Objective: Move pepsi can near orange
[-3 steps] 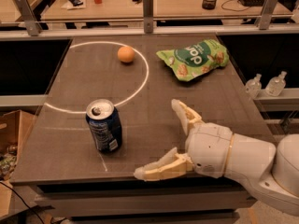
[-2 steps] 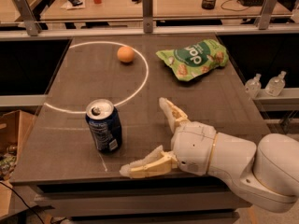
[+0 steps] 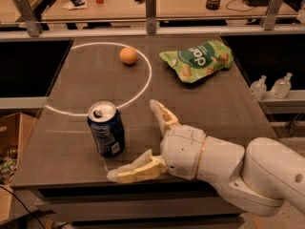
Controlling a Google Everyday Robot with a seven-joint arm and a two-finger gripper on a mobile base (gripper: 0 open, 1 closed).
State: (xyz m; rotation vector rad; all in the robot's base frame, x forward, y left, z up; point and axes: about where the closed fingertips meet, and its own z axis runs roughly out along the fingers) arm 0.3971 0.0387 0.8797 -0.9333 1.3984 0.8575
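The pepsi can point(image 3: 106, 128) stands upright near the table's front left, dark blue with a silver top. The orange point(image 3: 128, 55) lies far back, inside a white circle marked on the table. My gripper point(image 3: 136, 141) is open just right of the can, at can height. One cream finger point(image 3: 163, 114) points to the back, the other finger point(image 3: 136, 170) reaches along the front edge toward the can's base. The fingers do not touch the can.
A green snack bag point(image 3: 198, 59) lies at the back right of the dark table point(image 3: 214, 109). Two small clear bottles point(image 3: 271, 86) stand on a shelf to the right. A cardboard box point(image 3: 12, 142) sits on the floor at left.
My gripper has moved left toward the pepsi can, with its fingers still spread. The can and the orange have not moved.
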